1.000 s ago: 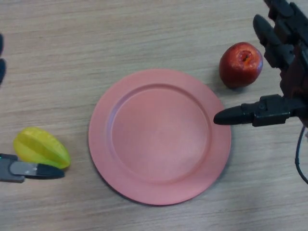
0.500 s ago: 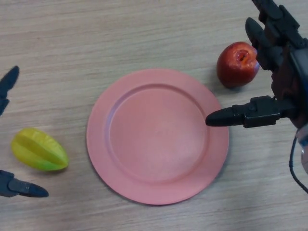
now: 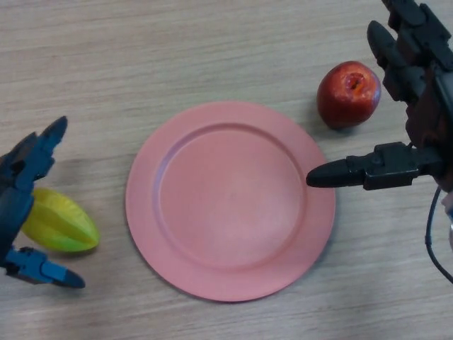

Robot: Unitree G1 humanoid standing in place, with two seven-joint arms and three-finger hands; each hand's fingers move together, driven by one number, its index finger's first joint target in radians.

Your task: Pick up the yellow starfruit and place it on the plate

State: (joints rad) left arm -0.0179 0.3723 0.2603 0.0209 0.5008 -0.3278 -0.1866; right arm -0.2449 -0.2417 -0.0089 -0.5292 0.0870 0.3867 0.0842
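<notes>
The yellow starfruit (image 3: 62, 225) lies on the wooden table at the lower left, just left of the pink plate (image 3: 230, 200). My left hand (image 3: 20, 185) is open and comes in over the starfruit's left end, fingers above it and thumb (image 3: 51, 272) below it, covering part of it. I cannot tell whether it touches the fruit. My right hand (image 3: 417, 92) is open at the right edge, its thumb (image 3: 354, 172) reaching over the plate's right rim. The plate holds nothing.
A red apple (image 3: 349, 94) sits on the table beyond the plate's upper right, right beside my right hand's fingers. Bare wooden table surrounds the plate.
My left hand has moved rightward and further into view, its fingers and thumb now straddling the starfruit. My right hand, the plate and the apple have hardly shifted.
</notes>
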